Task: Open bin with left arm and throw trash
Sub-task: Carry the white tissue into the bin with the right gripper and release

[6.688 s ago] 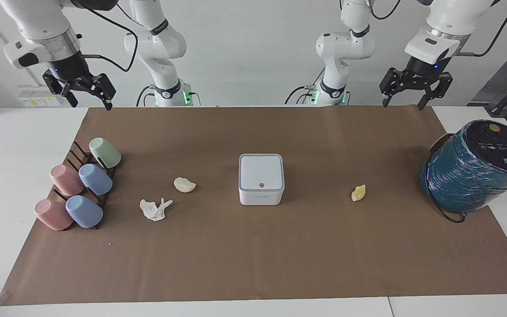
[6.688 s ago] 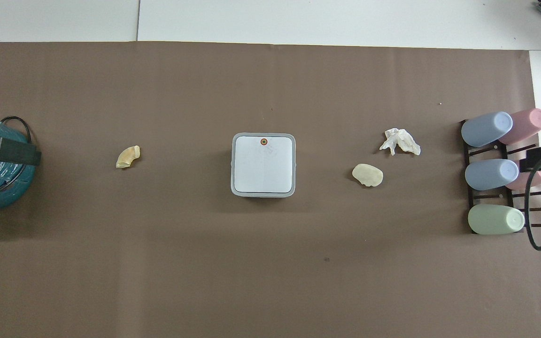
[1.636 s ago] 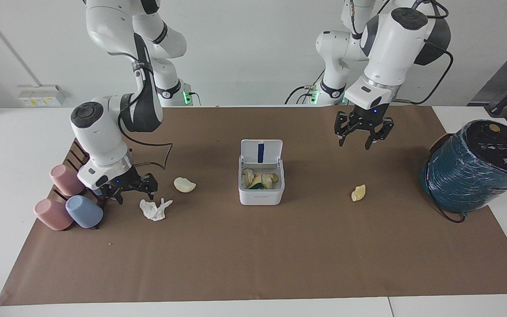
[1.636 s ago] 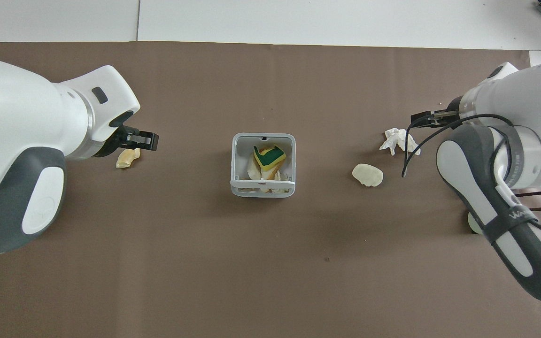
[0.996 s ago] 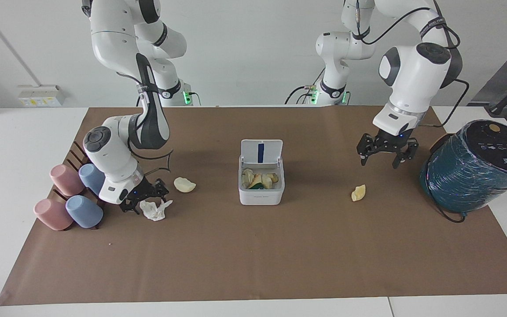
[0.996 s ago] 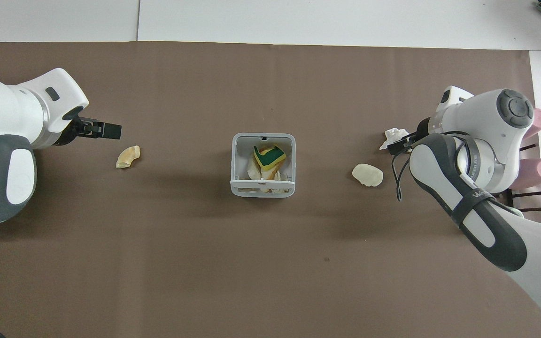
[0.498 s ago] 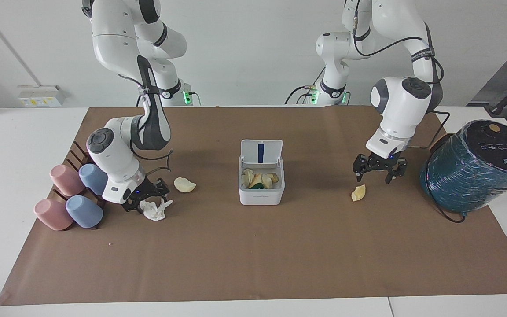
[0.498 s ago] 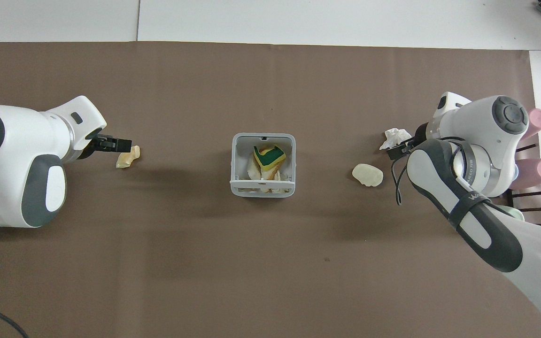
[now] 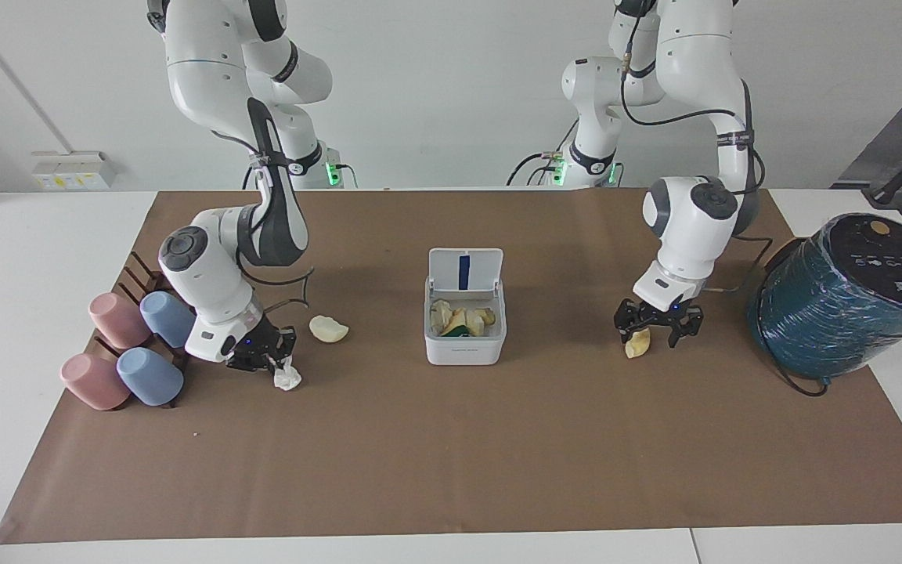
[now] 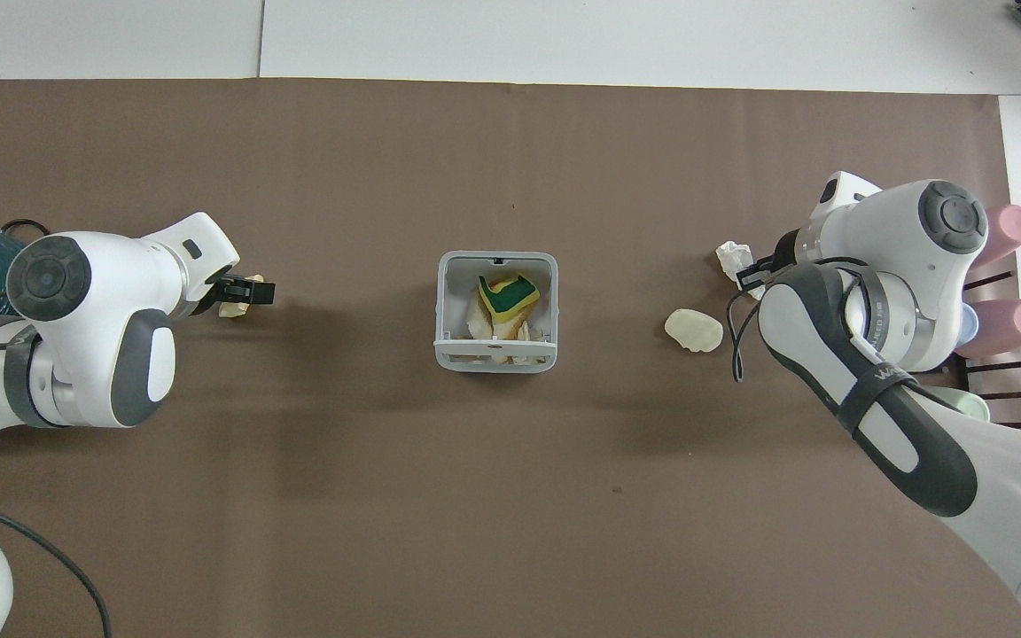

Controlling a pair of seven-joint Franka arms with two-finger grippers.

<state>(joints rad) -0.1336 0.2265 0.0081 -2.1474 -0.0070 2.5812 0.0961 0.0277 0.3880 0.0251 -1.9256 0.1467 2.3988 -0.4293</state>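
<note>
Left tool [image 9: 657,327] sat low at the peel [image 9: 638,344] toward the left arm's end of the bench [image 9: 451,462], fingers spread either side of it, not visibly pinching. Between the arms, the bin [image 9: 464,323] stood with its lid up, scraps already inside. Right tool [image 9: 271,356] was down on the tissue [image 9: 287,379], apparently pinching it; a second peel [image 9: 329,328] lay nearby. Closing squarely on each scrap before lifting would likely serve best, then releasing directly over the bin's opening. Contact at both scraps was hard to confirm, since each arm's wrist hid them from above.
</note>
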